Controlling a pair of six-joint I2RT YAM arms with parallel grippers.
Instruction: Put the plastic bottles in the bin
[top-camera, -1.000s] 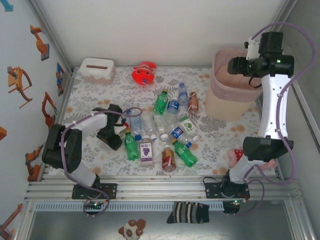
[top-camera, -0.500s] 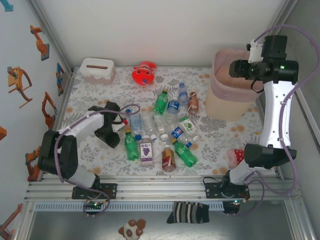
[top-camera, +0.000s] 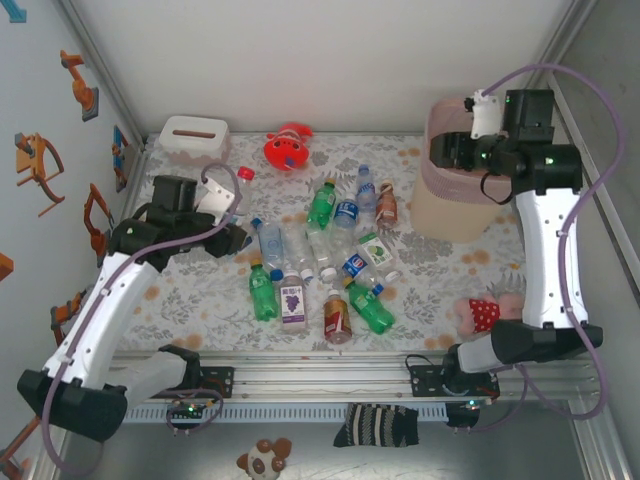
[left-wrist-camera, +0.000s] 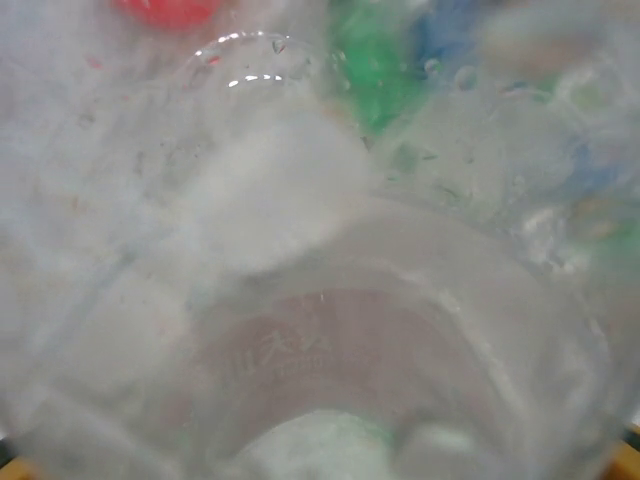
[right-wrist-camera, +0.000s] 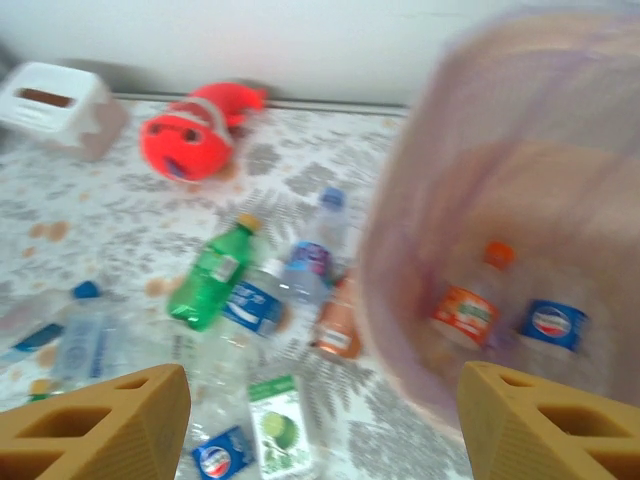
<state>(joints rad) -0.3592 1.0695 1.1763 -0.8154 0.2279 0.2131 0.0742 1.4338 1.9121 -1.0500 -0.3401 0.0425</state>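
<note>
Clear red-capped bottle (top-camera: 228, 190) is gripped in the left jaws above the worktop (top-camera: 190, 290); next it likely needs carrying across to the bin (top-camera: 440, 210), where the right jaws hang open.

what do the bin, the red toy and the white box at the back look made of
The bin looks like pale pink plastic, smooth and matte, with a thin bag folded over its rim. The red toy is probably soft plush: rounded, dull, no shine. The white box is smooth hard plastic or card; hard to tell.
</note>
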